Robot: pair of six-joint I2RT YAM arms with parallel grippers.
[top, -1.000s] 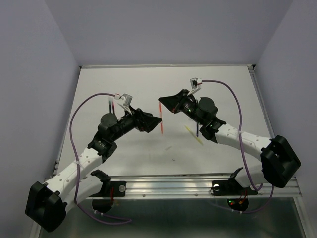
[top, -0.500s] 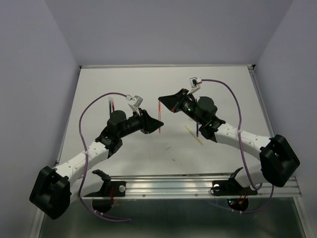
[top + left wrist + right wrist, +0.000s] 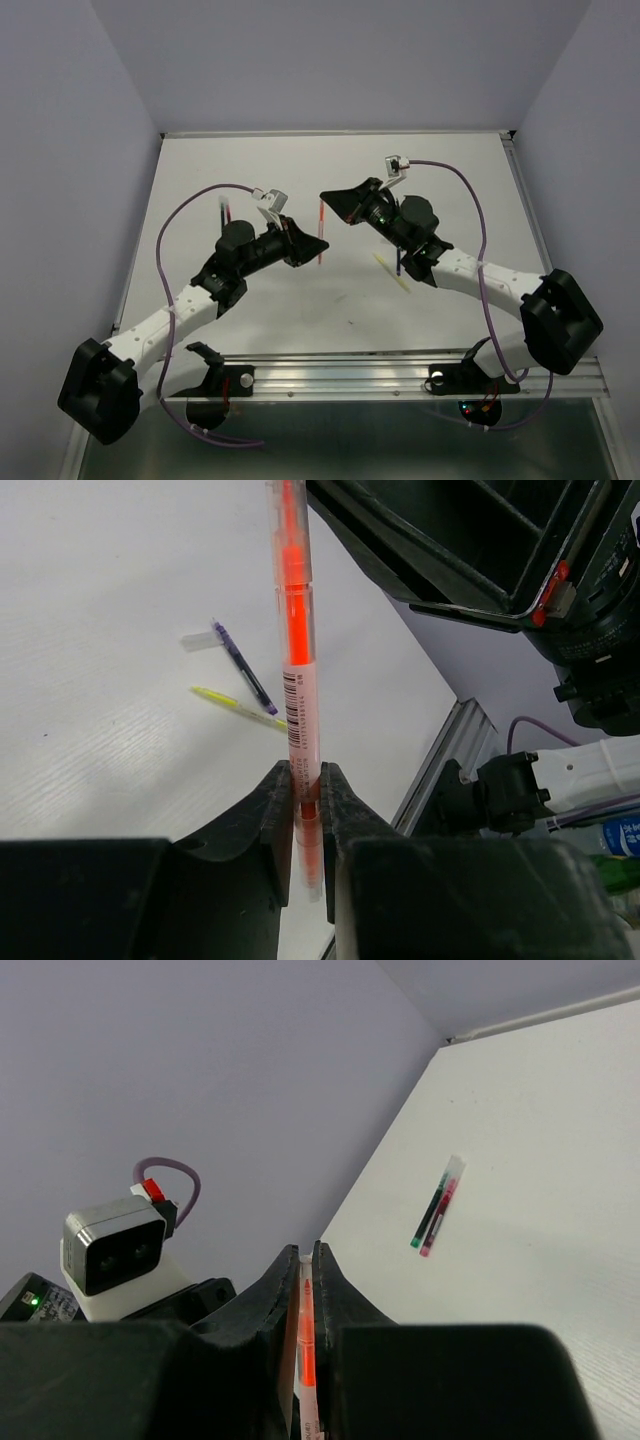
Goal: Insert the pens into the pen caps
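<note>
L arm swung in twd R since 1 s back. L hand [image 3: 308, 780] clenched on orange pen [image 3: 297, 650], upright above worktop [image 3: 450, 180]; R hand [image 3: 306, 1260] clenched on its upper end. Next: open R hand to release pen to L, slow, no side load.

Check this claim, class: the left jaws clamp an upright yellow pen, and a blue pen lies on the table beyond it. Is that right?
No. The left gripper clamps an upright orange pen in its jaws, not a yellow one, as the left wrist view shows. A purple pen, not a blue one, lies on the table beyond it.
</note>
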